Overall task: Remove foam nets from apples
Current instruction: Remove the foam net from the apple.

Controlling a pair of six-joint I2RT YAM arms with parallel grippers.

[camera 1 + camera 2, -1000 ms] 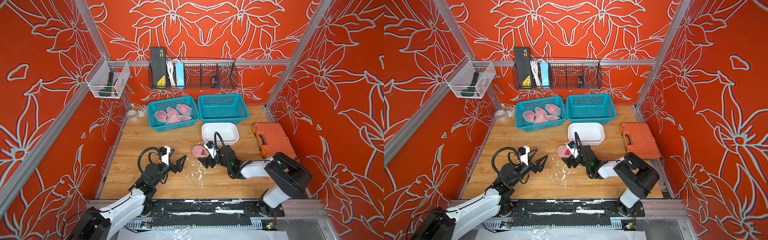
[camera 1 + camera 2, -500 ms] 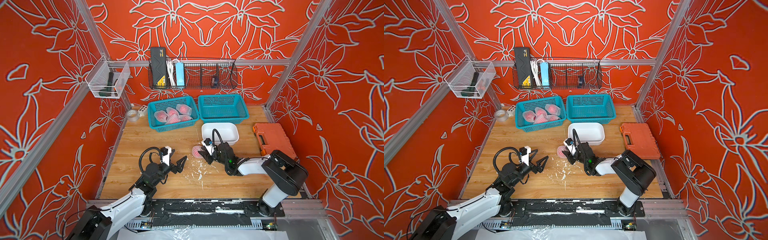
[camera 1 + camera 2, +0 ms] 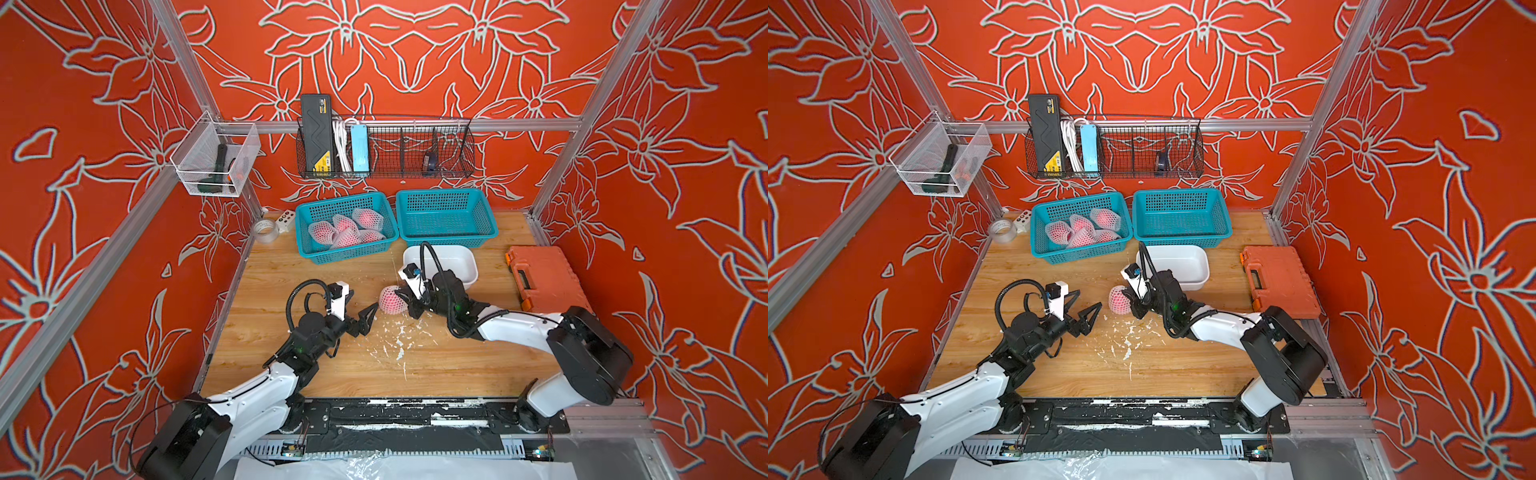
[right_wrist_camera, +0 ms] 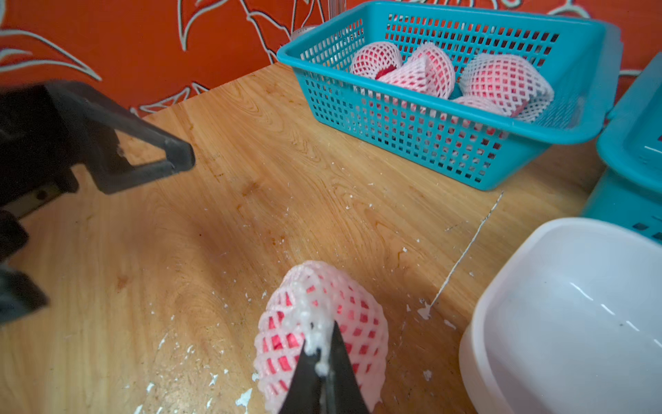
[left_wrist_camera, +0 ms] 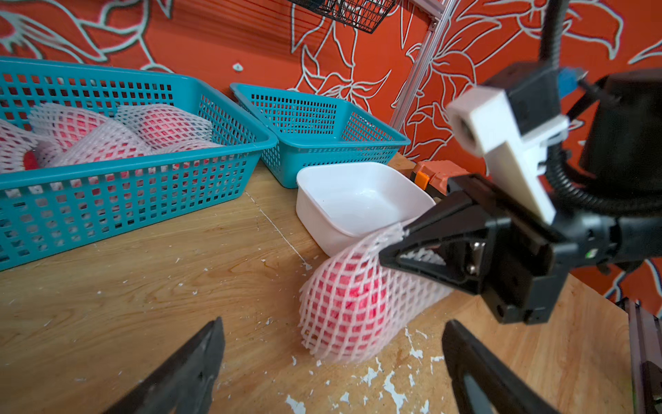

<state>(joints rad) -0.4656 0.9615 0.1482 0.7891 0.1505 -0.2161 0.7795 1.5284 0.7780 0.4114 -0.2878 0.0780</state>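
White foam net (image 4: 322,322) wraps a red apple (image 5: 358,290) lying on the wooden worktop (image 3: 415,365), just beside the white tub (image 3: 453,262). Right gripper (image 4: 324,365) has its fingers pinched together on a bunched edge of that net. Left gripper (image 3: 361,313) sits near the apple, apart from it, fingers spread wide and holding nothing. More netted apples (image 3: 345,230) fill the left blue basket (image 3: 316,253). Foam crumbs (image 3: 395,345) litter the worktop.

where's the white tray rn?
In both top views the white tray sits on the table just in front of the empty teal basket, beside the orange case.
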